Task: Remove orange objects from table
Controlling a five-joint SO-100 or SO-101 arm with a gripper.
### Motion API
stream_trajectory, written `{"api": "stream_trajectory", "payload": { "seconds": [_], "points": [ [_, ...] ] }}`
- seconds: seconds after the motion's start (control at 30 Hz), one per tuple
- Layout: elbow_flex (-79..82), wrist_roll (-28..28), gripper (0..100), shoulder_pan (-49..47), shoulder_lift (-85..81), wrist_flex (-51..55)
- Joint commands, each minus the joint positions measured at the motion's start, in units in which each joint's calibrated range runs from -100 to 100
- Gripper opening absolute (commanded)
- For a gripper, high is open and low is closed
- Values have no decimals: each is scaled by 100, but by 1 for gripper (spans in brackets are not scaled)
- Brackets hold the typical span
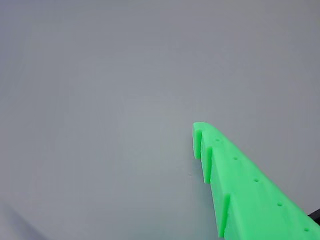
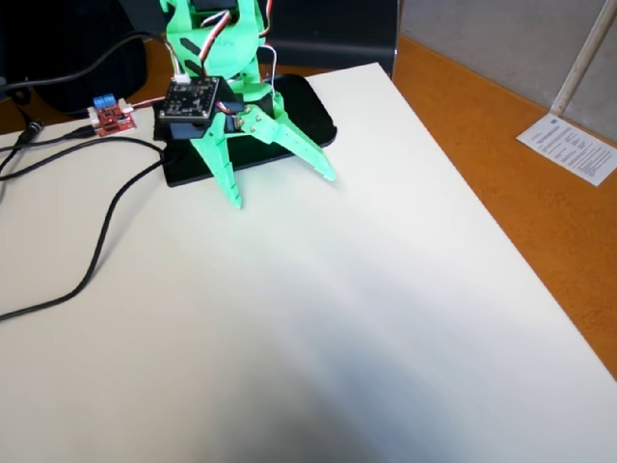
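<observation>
Tool (image 2: 282, 191): green, two-fingered, seen in the fixed view with fingers spread wide apart, nothing held between them, tips pointed down at the worktop (image 2: 366, 318). In the wrist view one ribbed green finger (image 1: 240, 185) is shown over bare white surface.

Worktop: white, matte board.

Orange knitted object: not seen in either view; its place cannot be told.

Behind the tool: black base plate (image 2: 308, 106). Beside the tool, left in the fixed view: small red circuit board (image 2: 111, 116), black cables (image 2: 96, 241).
</observation>
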Motion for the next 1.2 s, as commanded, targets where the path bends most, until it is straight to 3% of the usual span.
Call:
{"api": "stream_trajectory", "payload": {
  "seconds": [0.0,1.17],
  "points": [
    [-11,-20,52,-152,-36,26],
    [-11,-20,52,-374,-36,26]
  ]
}}
